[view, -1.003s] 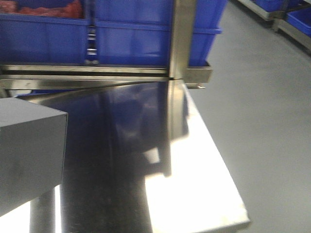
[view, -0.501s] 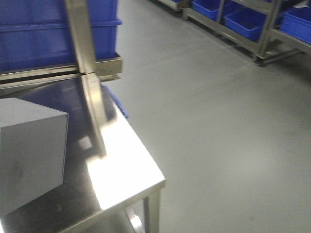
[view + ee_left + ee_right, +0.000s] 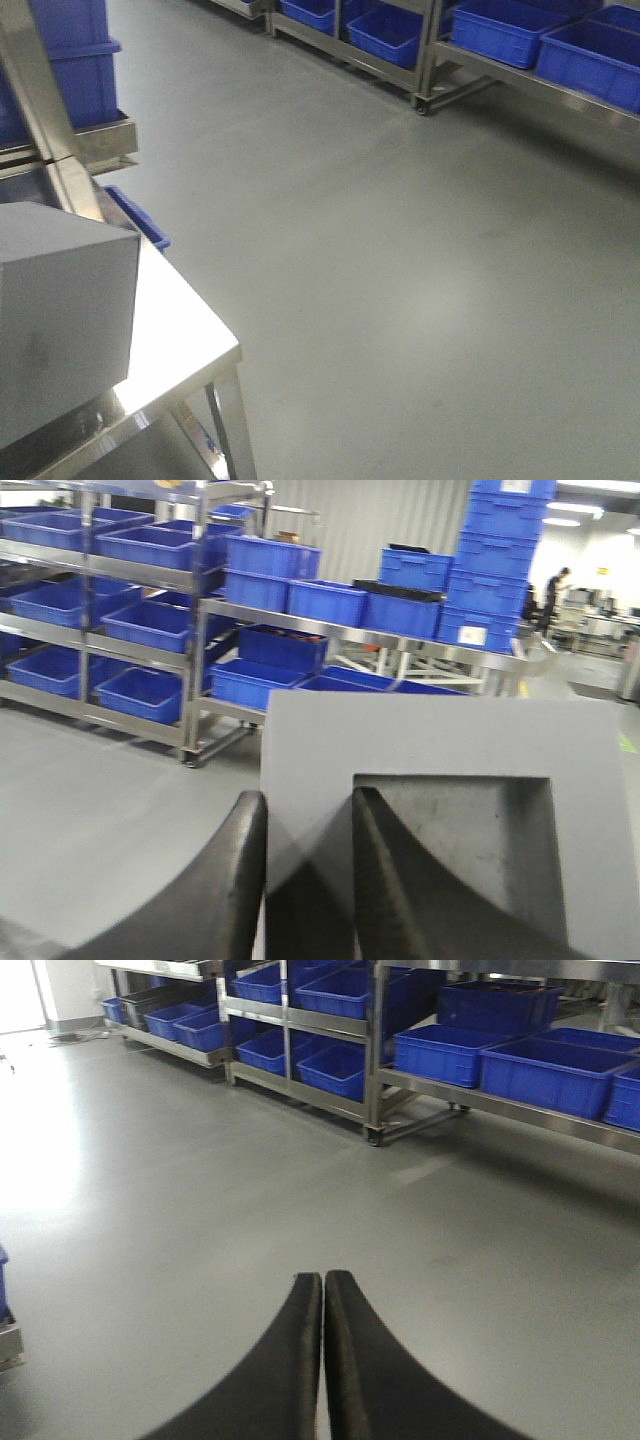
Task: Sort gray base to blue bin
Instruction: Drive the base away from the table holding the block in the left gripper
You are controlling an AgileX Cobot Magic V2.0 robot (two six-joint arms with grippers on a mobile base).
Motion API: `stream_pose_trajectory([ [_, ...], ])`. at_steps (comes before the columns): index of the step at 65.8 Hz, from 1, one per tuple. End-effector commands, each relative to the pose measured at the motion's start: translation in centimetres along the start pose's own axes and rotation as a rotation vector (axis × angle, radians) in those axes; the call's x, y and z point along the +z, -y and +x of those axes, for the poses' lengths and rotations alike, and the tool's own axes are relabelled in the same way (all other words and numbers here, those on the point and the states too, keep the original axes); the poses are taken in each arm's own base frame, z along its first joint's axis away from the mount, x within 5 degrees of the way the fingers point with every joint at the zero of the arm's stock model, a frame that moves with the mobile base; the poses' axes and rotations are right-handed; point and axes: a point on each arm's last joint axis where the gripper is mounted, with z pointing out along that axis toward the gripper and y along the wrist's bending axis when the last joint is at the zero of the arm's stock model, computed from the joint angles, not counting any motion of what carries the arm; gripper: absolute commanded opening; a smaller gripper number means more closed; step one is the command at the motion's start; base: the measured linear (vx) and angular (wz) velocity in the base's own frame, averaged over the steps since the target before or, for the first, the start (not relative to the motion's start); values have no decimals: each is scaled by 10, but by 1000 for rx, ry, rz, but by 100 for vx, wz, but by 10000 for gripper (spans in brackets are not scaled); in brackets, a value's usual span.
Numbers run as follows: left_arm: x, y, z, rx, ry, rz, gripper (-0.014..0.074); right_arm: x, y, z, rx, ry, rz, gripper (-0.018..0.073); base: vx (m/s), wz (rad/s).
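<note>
The gray base fills the lower right of the left wrist view, its square hollow facing the camera. My left gripper is shut on the base's left wall, with one finger outside and one inside the hollow. In the front view the gray base hangs large at the left edge, above a steel table. My right gripper is shut with nothing in it, over bare floor. Many blue crates stand on racks; I cannot tell which one is the blue bin.
The corner of a steel table sits at lower left, with a steel post and stacked blue crates behind it. Racks of blue crates line the far right. A grey floor spreads between them.
The front view has swung right: the table and stacked crates slid left, and the floor and far racks came into view. The gray base keeps its place in the frame.
</note>
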Motion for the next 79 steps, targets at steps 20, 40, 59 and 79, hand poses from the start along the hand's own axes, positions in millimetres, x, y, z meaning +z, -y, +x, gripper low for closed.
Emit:
stream_pose_trajectory([
  [20, -2, 5, -19, -7, 127, 33, -6, 1, 0, -5, -16, 53, 3, -5, -4, -35],
  [40, -2, 5, -19, -7, 127, 33, -6, 1, 0, -5, -16, 53, 3, -5, 1, -56],
  [59, -2, 5, -19, -7, 127, 33, -6, 1, 0, -5, -16, 53, 3, -5, 1, -50],
  [79, -2, 5, -19, -7, 127, 33, -6, 1, 0, -5, -16, 53, 3, -5, -2, -32],
])
